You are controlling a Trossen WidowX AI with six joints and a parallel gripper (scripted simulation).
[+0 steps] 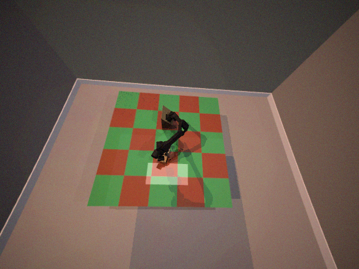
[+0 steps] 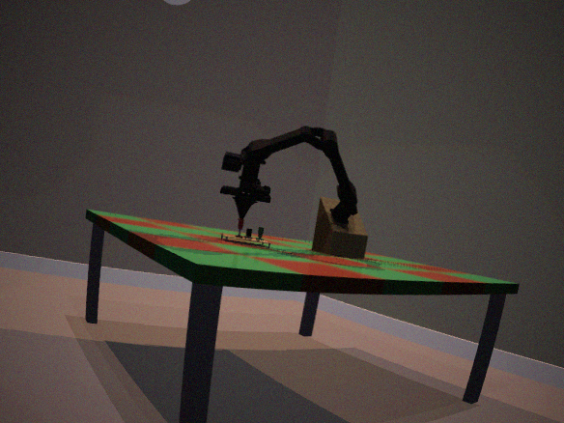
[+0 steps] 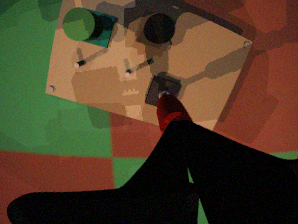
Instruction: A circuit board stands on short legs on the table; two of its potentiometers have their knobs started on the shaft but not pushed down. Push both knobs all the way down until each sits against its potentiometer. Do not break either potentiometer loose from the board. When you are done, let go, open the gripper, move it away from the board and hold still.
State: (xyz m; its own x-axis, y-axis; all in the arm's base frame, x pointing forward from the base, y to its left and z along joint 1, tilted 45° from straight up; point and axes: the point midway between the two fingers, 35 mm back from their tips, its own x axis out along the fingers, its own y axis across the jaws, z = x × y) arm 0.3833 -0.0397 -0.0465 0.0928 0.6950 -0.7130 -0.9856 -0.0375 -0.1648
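The circuit board (image 2: 231, 238) (image 3: 200, 45) stands low on the table. A red knob (image 2: 240, 225) (image 3: 171, 107) is over a dark square potentiometer (image 3: 154, 91); a bit of pale shaft shows between them. A green knob (image 2: 261, 232) (image 3: 79, 24) is over a teal potentiometer (image 3: 107, 35). A black round part (image 2: 249, 232) (image 3: 159, 28) stands on the board between them in the exterior view. My gripper (image 2: 241, 218) (image 3: 178, 128) is shut, its fingertips together at the top of the red knob. Whether the green knob sits fully down is too small to tell.
Two thin upright posts (image 3: 77, 65) (image 3: 128, 73) stand on the board between the knobs. The arm's wooden base block (image 2: 338, 241) is at the back of the checkered table (image 1: 107, 193) (image 2: 270, 280).
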